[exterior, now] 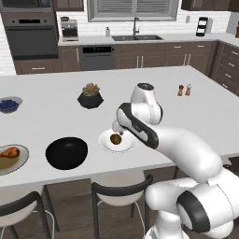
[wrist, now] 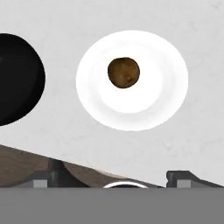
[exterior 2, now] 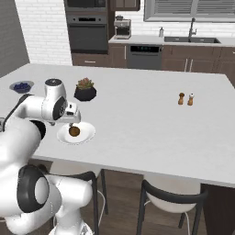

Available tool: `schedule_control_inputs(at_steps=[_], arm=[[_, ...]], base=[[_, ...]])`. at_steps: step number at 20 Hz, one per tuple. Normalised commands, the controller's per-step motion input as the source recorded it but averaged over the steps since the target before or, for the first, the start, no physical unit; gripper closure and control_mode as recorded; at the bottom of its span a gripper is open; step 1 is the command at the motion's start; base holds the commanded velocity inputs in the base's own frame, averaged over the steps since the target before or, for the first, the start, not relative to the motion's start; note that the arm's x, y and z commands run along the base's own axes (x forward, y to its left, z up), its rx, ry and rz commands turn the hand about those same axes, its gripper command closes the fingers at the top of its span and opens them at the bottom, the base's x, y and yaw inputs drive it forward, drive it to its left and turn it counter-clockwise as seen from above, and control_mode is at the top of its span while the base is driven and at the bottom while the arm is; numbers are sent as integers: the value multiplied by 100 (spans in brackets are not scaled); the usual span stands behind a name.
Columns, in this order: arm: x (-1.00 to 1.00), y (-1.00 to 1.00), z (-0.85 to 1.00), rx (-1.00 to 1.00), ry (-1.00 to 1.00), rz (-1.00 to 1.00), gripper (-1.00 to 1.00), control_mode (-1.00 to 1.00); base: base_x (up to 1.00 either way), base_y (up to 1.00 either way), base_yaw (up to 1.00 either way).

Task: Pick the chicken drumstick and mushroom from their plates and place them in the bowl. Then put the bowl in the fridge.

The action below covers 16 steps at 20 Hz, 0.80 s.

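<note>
The mushroom (exterior: 115,138) (exterior 2: 74,131) (wrist: 124,72) lies on the white plate (exterior: 127,145) (exterior 2: 87,131) (wrist: 144,105) near the island's front edge. My gripper (exterior: 119,131) (exterior 2: 72,122) (wrist: 111,180) hovers just above it, open, with nothing between its fingers (wrist: 181,178). The black bowl (exterior: 66,152) (wrist: 17,78) stands empty to the plate's left. Further left, the chicken drumstick (exterior: 9,152) rests on the beige plate (exterior: 8,164). The fridge is out of view.
A succulent in a black pot (exterior: 90,96) (exterior 2: 85,91) and a small bowl of blueberries (exterior: 9,104) (exterior 2: 21,86) stand further back. Salt and pepper shakers (exterior: 184,90) (exterior 2: 186,98) are at the right. Stools (exterior: 122,191) line the front edge.
</note>
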Motion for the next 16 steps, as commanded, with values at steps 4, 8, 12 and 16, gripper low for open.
schedule_control_inputs(at_steps=[4, 8, 12, 16], arm=[[58, 6, -23, -3, 2, 15, -100, -100], [28, 15, -38, -11, -9, 16, -100, -100], [10, 8, -41, -13, -15, 14, -100, -100], [4, 1, -50, -4, -26, 5, -100, -100]], base=[[0, 0, 0], [0, 0, 0], [0, 0, 0], [0, 0, 0]])
